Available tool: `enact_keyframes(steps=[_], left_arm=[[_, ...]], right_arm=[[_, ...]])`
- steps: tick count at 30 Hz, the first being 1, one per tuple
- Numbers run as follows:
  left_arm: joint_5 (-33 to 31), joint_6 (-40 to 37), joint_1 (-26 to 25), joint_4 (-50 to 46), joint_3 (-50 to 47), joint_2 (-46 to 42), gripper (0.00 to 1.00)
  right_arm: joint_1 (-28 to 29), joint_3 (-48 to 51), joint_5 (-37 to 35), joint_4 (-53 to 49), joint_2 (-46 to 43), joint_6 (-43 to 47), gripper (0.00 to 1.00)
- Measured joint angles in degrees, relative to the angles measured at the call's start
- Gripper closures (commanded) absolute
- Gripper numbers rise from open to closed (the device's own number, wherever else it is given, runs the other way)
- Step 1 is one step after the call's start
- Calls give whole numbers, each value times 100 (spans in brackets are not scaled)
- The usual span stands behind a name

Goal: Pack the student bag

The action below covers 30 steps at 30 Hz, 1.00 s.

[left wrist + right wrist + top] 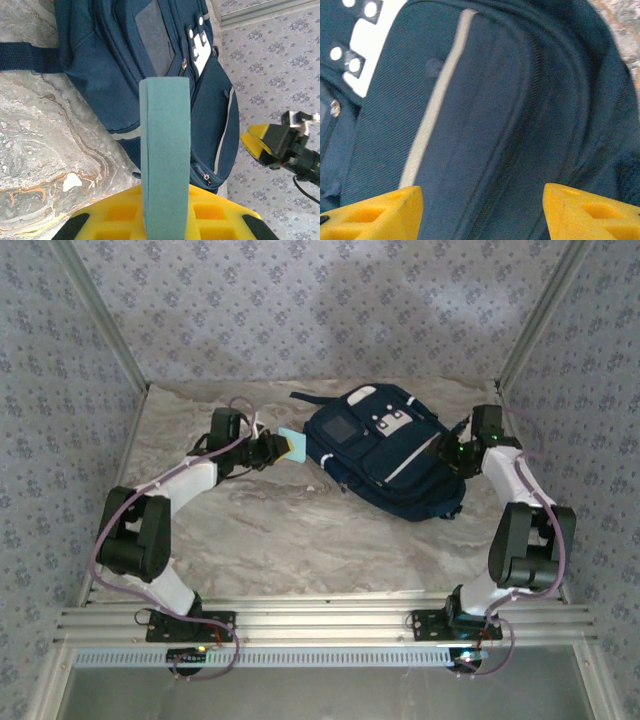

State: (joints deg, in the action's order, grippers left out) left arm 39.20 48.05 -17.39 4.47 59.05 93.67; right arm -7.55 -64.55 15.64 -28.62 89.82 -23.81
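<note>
The teal flat pad (165,150), clenched edge-on in my left pincer (165,215), sits just left of the student bag (390,450) lying far-centre on the marbled table (260,540), while my right pincer (482,200), released, straddles its right side.

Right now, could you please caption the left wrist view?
Left gripper holds a teal slab edge-on, facing the navy student bag on the marbled table.

The left arm lay folded at the elbow, forearm angled inward; the left pincer (278,448) was clamped on a teal slab (293,446). The right arm bent likewise, and the right pincer (450,453) stood open, yellow fingers (375,212) well apart.
</note>
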Motion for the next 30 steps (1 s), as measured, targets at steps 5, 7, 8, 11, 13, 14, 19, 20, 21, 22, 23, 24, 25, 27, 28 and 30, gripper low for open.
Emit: enact_keyframes(steps=[5, 7, 8, 11, 13, 14, 19, 20, 21, 22, 23, 24, 25, 27, 28, 30], left_arm=[[-2, -2, 0, 0, 0, -59, 99], [-2, -2, 0, -2, 0, -66, 99], [-2, -2, 0, -4, 0, -68, 99], [-2, -4, 0, -46, 0, -92, 99], [-2, -15, 0, -81, 0, -122, 99], [-2, -17, 0, -87, 0, -138, 99], [-2, -20, 0, -109, 0, -144, 99], [-2, -20, 0, -111, 0, -144, 99], [-2, -22, 0, -129, 0, -144, 99], [-2, -26, 0, -149, 0, -144, 99], [-2, -44, 0, -155, 0, -144, 99], [-2, -52, -2, -168, 0, -144, 99], [-2, -66, -4, -173, 0, -144, 99], [-2, -87, -15, -173, 0, -144, 100], [-2, -105, -26, -173, 2, -144, 100], [0, -133, -26, -175, 9, -144, 100]], right_arm=[[-168, -273, 24, 164, 619, 37, 39], [-160, -446, 79, 260, 839, 48, 44], [-151, -503, 114, 321, 911, 46, 46], [-114, -520, 170, 450, 931, 55, 53], [-85, -525, 170, 511, 929, 35, 59], [-83, -525, 173, 511, 931, 42, 65], [-61, -546, 260, 656, 935, -70, 84], [-37, -546, 293, 715, 927, -116, 91], [-17, -542, 326, 758, 907, -175, 97], [13, -522, 352, 826, 848, -256, 100], [37, -461, 387, 918, 748, -372, 100], [61, -387, 422, 994, 627, -455, 100], [107, -317, 455, 1040, 470, -544, 100], [267, -289, 487, 1038, 223, -680, 100], [400, -291, 494, 1038, 118, -741, 100], [673, -315, 492, 1019, 4, -861, 100]])
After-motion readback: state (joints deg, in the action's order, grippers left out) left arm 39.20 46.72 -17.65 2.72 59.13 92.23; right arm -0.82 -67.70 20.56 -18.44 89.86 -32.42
